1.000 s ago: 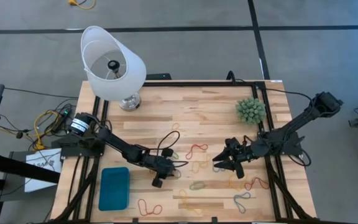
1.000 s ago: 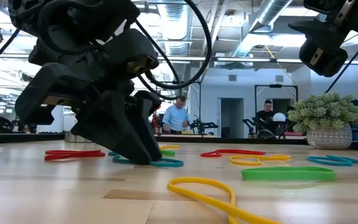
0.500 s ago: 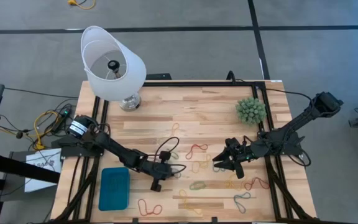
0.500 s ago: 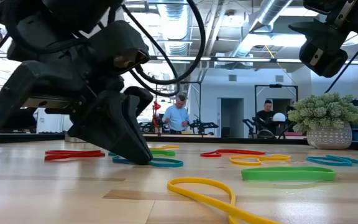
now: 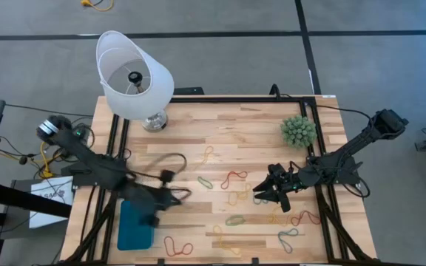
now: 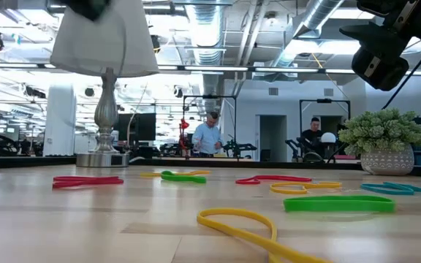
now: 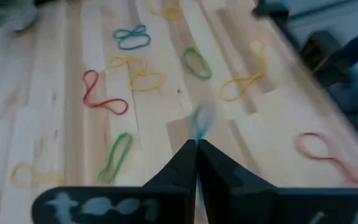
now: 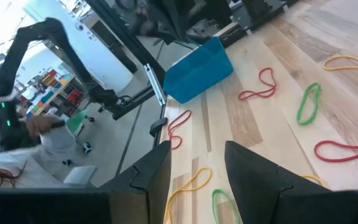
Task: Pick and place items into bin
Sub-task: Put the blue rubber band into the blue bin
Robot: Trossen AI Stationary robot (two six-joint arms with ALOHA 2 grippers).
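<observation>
Loose rubber bands lie on the wooden table: a red one [image 5: 234,177], a yellow one [image 5: 239,197], a green one [image 5: 235,220] and others. The teal bin [image 5: 133,227] sits near the front left corner and also shows in the right wrist view [image 8: 197,70]. My left gripper [image 5: 154,218] hovers at the bin's right edge, shut on a grey-blue band [image 7: 202,118]. It is out of the low view. My right gripper [image 5: 266,193] hangs part open above the bands right of centre, its fingers [image 8: 154,174] a little apart with nothing between them. My left gripper pinches the grey-blue band between its two shut fingertips [image 7: 191,155]. A blurred stretch of the band [image 7: 204,115] sticks out just past the tips. The band is lifted clear of the table. Which part of the loop is pinched I cannot tell.
A lamp with a white shade [image 5: 134,74] stands at the far left and a spiky green plant [image 5: 299,131] at the far right. Black rails run along the table's left and right edges. People [image 6: 208,139] stand in the room behind.
My left gripper has shut on the grey-blue band that lay under it. It has then risen out of the low view and swung fast toward the table's left and near edge, to the bin. The band has left its spot on the table.
</observation>
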